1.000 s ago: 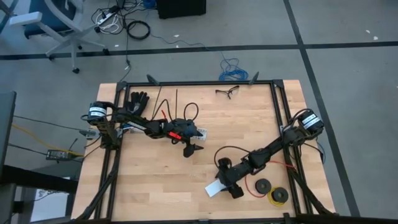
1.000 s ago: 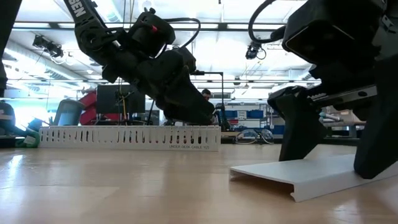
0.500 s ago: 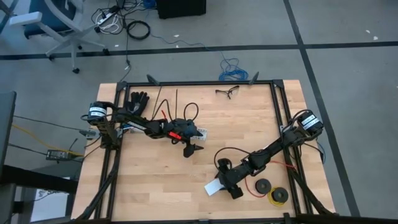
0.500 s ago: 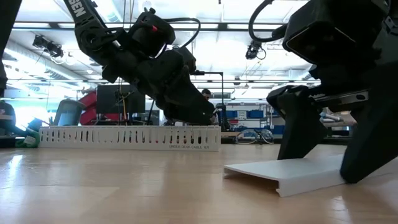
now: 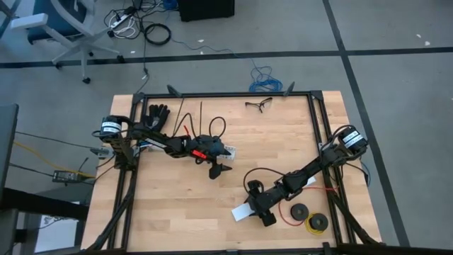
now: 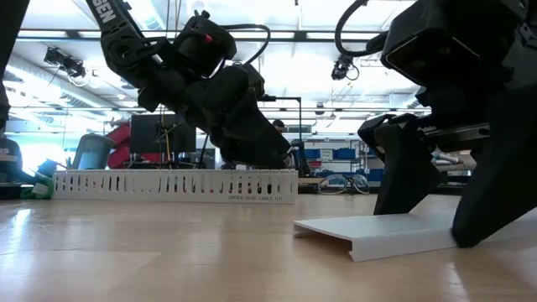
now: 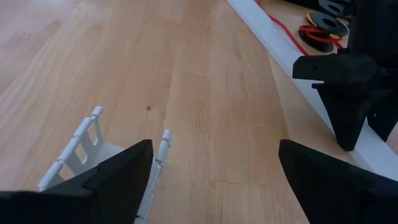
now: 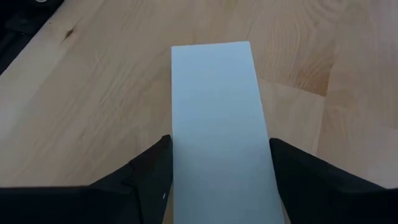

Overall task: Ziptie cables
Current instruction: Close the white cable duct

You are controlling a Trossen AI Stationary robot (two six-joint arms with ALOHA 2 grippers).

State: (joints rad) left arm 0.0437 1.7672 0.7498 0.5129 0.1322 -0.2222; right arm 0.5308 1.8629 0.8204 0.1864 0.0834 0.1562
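My right gripper (image 5: 260, 210) stands at the table's near right, shut on a flat white plastic strip (image 5: 243, 212), which also shows in the right wrist view (image 8: 214, 106). My left gripper (image 5: 219, 170) is open and empty above mid-table. One of its fingers hangs over the end of a white slotted channel (image 7: 87, 146) lying on the table. The bundle of thin coloured cables does not plainly show on the table in any view. My right gripper holds the white strip by its two long edges (image 8: 174, 155), one finger on each side. The fingers (image 6: 403, 180) point down at the table and lie across the strip. The strip's free end (image 6: 336, 235) lies on the table, stretching away toward the left.
Black spools with a red wire loop (image 5: 301, 211) and a yellow one (image 5: 318, 223) lie near the right gripper. A black glove (image 5: 156, 113) and glasses (image 5: 258, 105) lie at the far edge. A black frame (image 5: 315, 127) borders the table.
My right gripper has gone a little toward the table's left edge. The white strip has slid with it along the table the same way.
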